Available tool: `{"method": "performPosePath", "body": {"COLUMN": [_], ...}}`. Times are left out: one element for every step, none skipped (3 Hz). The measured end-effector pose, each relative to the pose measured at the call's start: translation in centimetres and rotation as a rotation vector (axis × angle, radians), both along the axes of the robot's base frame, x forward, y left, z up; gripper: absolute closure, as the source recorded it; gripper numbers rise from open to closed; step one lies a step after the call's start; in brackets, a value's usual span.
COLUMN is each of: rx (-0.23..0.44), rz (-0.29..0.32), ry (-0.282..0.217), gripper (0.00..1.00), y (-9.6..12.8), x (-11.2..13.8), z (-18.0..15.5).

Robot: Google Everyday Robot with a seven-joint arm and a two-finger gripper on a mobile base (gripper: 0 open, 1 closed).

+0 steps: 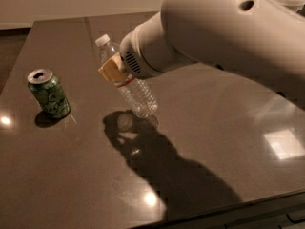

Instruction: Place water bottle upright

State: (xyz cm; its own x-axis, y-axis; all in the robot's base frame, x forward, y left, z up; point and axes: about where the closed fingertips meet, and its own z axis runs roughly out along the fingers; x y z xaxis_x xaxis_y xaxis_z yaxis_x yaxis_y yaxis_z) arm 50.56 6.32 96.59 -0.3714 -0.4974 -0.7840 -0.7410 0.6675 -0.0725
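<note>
Gripper (116, 73) at upper centre of the camera view, closed on the water bottle (137, 92) just below its neck. One tan finger pad (109, 70) shows on the near side of the red-and-white label band (125, 82). The opposite finger is hidden behind the bottle and the wrist housing. The bottle leans, with its white cap (102, 40) up and to the left and its base down and to the right, low over the table (224, 128). Whether the base touches the surface or hangs just above it cannot be told, though the shadow (126, 124) meets it closely. The white arm (214, 32) enters from the upper right and covers the far side of the table. A green soda can (49, 93) stands upright well to the left, apart from the bottle and outside its likely path.

Step in hand, as judged: carrying and orienting, with the bottle held but not yet vertical or released. The next move calls for rotating the wrist until the cap sits directly over the base. The gripper would then lower the bottle until its base rests flat, and open only after that. The thin crinkled wall and small base suggest a light, easily tipped object, so any tilt left at release could topple it.
</note>
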Motion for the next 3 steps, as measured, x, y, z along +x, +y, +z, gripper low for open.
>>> {"method": "performPosePath", "body": {"rx": [0.054, 0.114, 0.178], "rz": [0.018, 0.034, 0.031], "ry": [-0.034, -0.091, -0.16], "gripper": [1.0, 1.0, 1.0], "y": [-0.13, 0.16, 0.84], "x": [0.41, 0.48, 0.47], "z": [-0.85, -1.03, -0.43]}}
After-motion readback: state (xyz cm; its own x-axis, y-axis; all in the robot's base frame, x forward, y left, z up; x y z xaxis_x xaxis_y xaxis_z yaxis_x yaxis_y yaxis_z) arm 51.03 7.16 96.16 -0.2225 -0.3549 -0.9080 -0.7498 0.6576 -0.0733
